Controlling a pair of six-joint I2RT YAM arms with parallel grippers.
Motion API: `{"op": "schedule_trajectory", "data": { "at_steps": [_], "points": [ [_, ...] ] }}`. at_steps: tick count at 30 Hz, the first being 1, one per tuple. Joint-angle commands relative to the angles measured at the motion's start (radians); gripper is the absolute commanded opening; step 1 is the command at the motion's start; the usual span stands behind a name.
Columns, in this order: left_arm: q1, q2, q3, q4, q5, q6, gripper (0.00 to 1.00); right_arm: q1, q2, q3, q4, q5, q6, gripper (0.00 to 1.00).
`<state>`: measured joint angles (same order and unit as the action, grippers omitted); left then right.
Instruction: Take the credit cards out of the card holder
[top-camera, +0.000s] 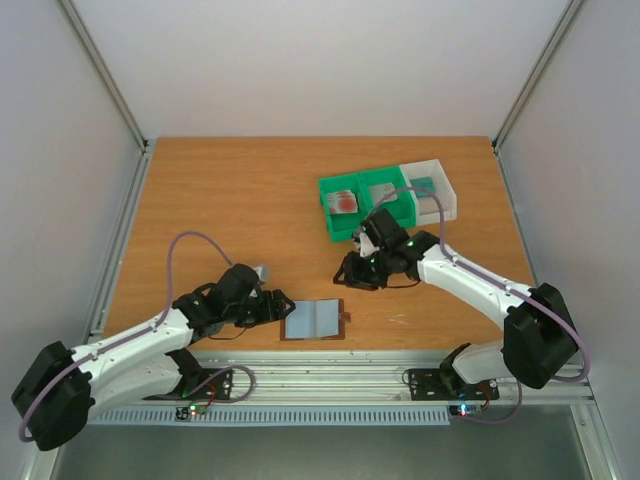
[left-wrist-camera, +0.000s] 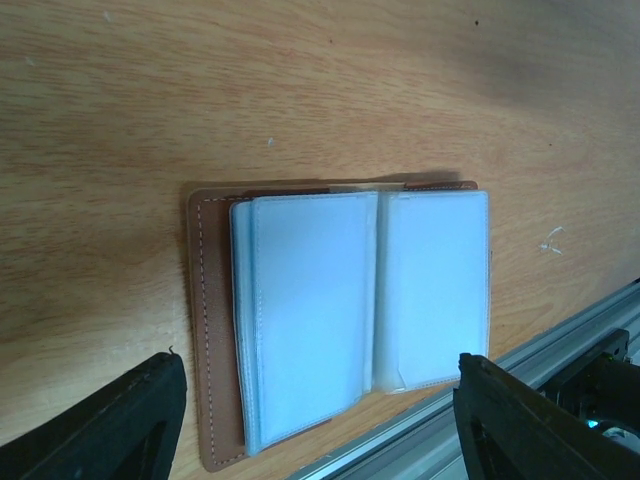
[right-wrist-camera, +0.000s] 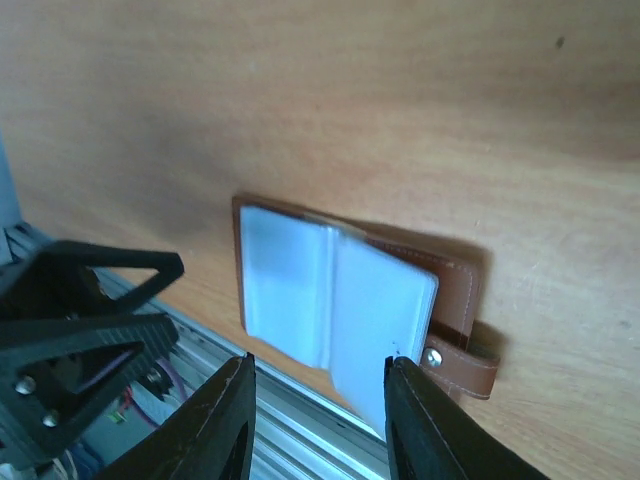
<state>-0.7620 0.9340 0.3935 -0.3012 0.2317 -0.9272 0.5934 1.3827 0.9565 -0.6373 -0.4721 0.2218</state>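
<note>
Lying open, grey-blue faces up: card holder (top-camera: 315, 320) at six o'clock on your table (top-camera: 230, 200).
Your left gripper (top-camera: 278, 308), jaws wide and empty, sits at its nine o'clock; right gripper (top-camera: 357, 272), parted and empty, at its one o'clock.

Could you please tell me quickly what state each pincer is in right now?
Left pincer: open, holding nothing.
Right pincer: open, holding nothing.

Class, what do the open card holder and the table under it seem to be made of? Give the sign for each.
Card holder: brown cover looks like matte leather or imitation, with a stitched edge; pale blue sleeves look like glossy soft plastic. Table: wood-grain top, possibly laminate, slight sheen.
</note>
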Motion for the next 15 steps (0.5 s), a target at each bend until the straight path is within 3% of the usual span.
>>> {"op": "schedule_trajectory", "data": {
  "at_steps": [1,8,15],
  "points": [
    [0.003,0.049,-0.001,0.080,0.050,-0.009,0.74,0.089,-0.004,-0.076,0.093,0.005,0.057,0.36],
    [0.004,0.091,-0.057,0.203,0.092,-0.042,0.65,0.169,0.076,-0.130,0.160,0.021,0.071,0.36],
    [0.006,0.150,-0.067,0.244,0.071,-0.039,0.63,0.173,0.146,-0.153,0.174,0.055,0.044,0.35]
  ]
}}
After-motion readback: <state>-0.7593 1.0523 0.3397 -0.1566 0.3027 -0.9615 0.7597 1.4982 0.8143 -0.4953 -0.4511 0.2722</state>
